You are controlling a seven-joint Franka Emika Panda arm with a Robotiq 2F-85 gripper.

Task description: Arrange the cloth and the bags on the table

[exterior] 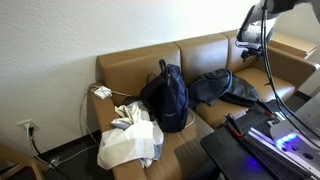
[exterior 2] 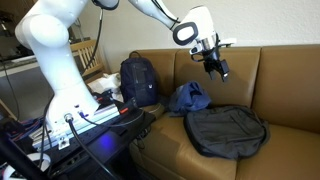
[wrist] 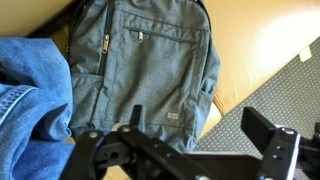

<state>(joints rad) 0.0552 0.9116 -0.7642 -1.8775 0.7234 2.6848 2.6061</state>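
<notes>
The gripper point(exterior 2: 217, 71) hangs wide, empty, above a tan couch point(exterior 2: 282, 76) against white wall point(exterior: 50, 30).

Sofa point(exterior: 130, 62): tan leather, standing against a pale wall point(exterior: 60, 30).
Outlet point(exterior: 27, 127): sitting low on that wall, beside the armrest point(exterior: 93, 115).
White adapter point(exterior: 102, 92): lying on the armrest.
Carpet point(wrist: 290, 90): grey, showing beside the seat.

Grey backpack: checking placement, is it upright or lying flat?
Lying flat: the grey backpack rests front-up on the sofa seat, beside the denim cloth.
</notes>
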